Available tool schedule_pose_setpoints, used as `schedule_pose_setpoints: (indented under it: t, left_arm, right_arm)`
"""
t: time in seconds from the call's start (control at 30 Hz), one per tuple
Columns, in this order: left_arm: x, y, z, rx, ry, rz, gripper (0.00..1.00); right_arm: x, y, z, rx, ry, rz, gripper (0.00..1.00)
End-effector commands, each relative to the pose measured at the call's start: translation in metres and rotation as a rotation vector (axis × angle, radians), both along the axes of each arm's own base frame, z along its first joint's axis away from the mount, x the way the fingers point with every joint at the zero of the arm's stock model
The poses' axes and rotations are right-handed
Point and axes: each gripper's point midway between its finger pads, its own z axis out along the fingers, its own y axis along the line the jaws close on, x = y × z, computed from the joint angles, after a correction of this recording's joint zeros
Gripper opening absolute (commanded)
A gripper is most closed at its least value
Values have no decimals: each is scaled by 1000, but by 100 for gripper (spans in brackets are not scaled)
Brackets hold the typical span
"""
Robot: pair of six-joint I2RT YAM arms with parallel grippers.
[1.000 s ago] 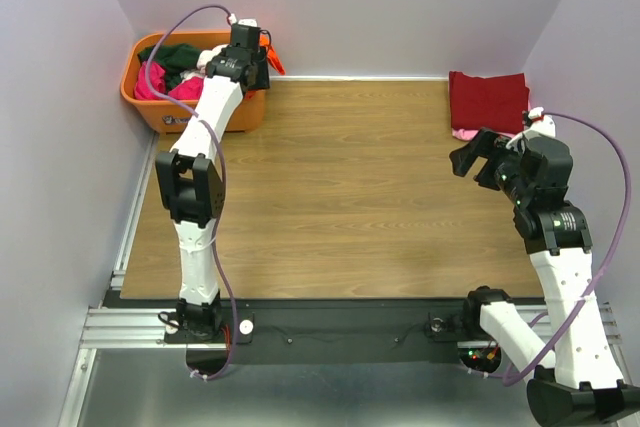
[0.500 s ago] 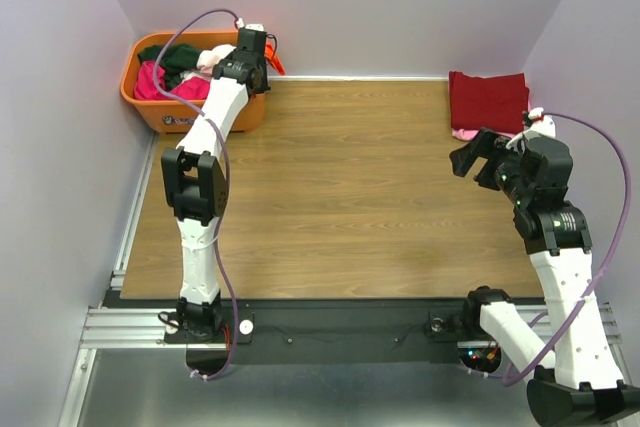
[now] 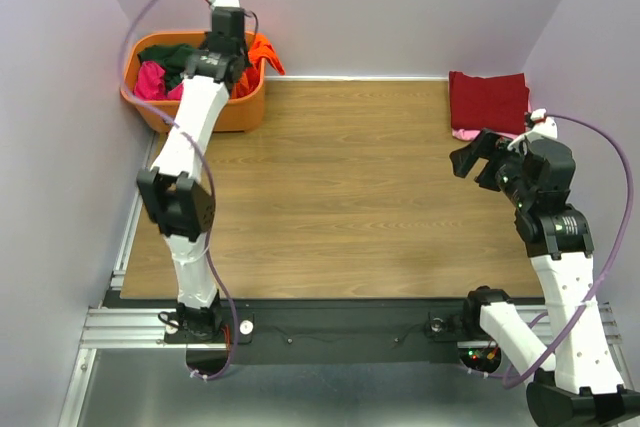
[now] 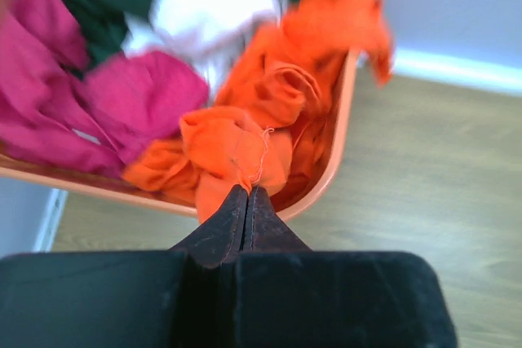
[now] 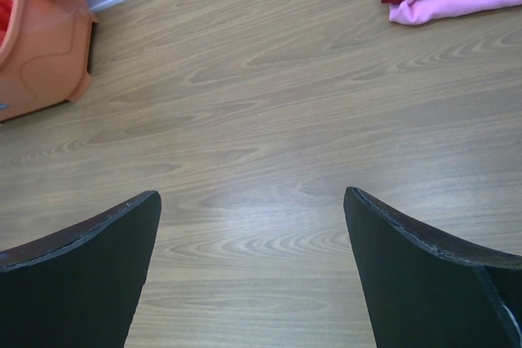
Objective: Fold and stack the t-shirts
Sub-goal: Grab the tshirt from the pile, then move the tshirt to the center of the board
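Note:
The bright orange t-shirt [image 4: 277,95] lies crumpled at the right end of the orange tub [image 4: 336,156], one part hanging over the rim [image 3: 263,50]. My left gripper [image 4: 247,190] is shut on a fold of it, above the tub [image 3: 232,65]. A magenta t-shirt [image 4: 98,103], a dark green one [image 3: 175,55] and a whitish one [image 4: 214,2] fill the rest of the tub. A folded dark red t-shirt [image 3: 488,99] lies on a folded pink one [image 5: 457,7] at the far right. My right gripper [image 5: 252,193] hangs open over bare wood [image 3: 475,159].
The tub [image 3: 205,115] stands in the far left corner against the walls. The wooden table [image 3: 340,197] runs between it and the folded stack. Walls close in on the left, back and right.
My left gripper has closed on the orange t-shirt and the arm has swung left and back over the tub, drawing orange cloth up at the rim. The right arm has not moved.

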Motion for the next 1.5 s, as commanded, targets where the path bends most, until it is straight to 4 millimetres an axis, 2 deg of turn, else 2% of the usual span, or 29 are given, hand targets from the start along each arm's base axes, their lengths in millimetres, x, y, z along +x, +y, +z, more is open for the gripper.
schedule_pose_setpoints:
  t: [0.0,0.07,0.1,0.17,0.2,0.23,0.3,0.33,0.37,0.5,0.6,0.7,0.8,0.9,0.93,0.97,1.0,1.03,1.07,1.1,1.13,1.17,1.2,1.23,1.27,1.3,1.33,1.4,1.47]
  left_arm:
    - [-91,8,262,-214,-646,-17,0]
    - [-119,-18,297,-283,-727,-159,0]
    - [-147,-36,324,-336,-796,-239,0]
    - [-177,-68,345,-395,-847,-406,0]
    - [-204,-78,366,-440,-907,-474,0]
    - [-225,-110,370,-503,-897,-615,0]
    - [-260,-134,389,-577,-931,-754,0]
    - [-284,-159,393,-633,-920,-852,0]
    - [-299,-173,396,-650,-916,-924,0]
    - [-350,-205,411,-726,-928,-1115,0]
    - [-356,-215,406,-739,-905,-1153,0]
    - [-337,-216,384,-694,-862,-1080,0]
    - [-304,-215,342,-602,-777,-952,0]
    - [-275,-192,314,-536,-746,-789,0]
    - [-260,-192,284,-509,-687,-760,0]
    - [-242,-177,269,-483,-668,-698,0]
    - [-231,-169,237,-459,-610,-657,0]
    - [-231,-157,244,-466,-632,-637,0]
    - [-217,-138,212,-427,-591,-571,0]
    - [-212,-127,195,-407,-571,-529,0]
    - [-201,-118,151,-366,-494,-485,0]
    - [-193,-98,134,-332,-478,-420,0]
    - [-193,-86,126,-322,-483,-391,0]
    - [-189,-78,107,-306,-454,-366,0]
    - [-187,-74,74,-290,-390,-358,0]
    - [-185,-65,64,-284,-380,-336,0]
    - [-186,-64,42,-279,-339,-331,0]
    - [-188,-65,30,-284,-315,-339,0]
    - [-188,-64,16,-281,-293,-334,0]
  right_arm:
    - [-2,9,31,31,-105,34,100]
    - [-3,10,32,41,-108,39,100]
    - [-5,11,35,43,-117,44,100]
    - [-6,12,37,46,-123,49,100]
    - [-7,13,40,51,-129,55,100]
    - [-8,13,42,54,-134,55,100]
    - [-8,15,44,59,-138,61,100]
    - [-9,15,46,62,-144,60,100]
    - [-10,15,46,65,-145,59,100]
    - [-13,14,51,66,-162,56,100]
    - [-14,14,53,63,-168,56,100]
    - [-15,13,54,57,-174,55,100]
    - [-15,12,50,51,-169,51,100]
    - [-15,11,46,39,-161,51,100]
    - [-14,11,44,37,-157,54,100]
    - [-13,12,40,36,-145,58,100]
    - [-13,13,38,30,-142,70,100]
    - [-12,15,35,28,-135,79,100]
    - [-11,17,30,19,-122,102,100]
    - [-9,17,26,10,-111,105,100]
    - [-10,23,21,12,-99,142,100]
    - [-9,27,17,4,-89,174,100]
    - [-5,31,4,10,-47,202,100]
    - [-6,41,-5,27,-14,259,100]
    - [-5,46,-14,41,20,287,100]
    - [-2,56,-34,72,97,343,99]
    - [-1,61,-47,90,141,373,99]
    - [-1,71,-69,119,219,434,98]
    - [-4,84,-101,159,332,505,94]
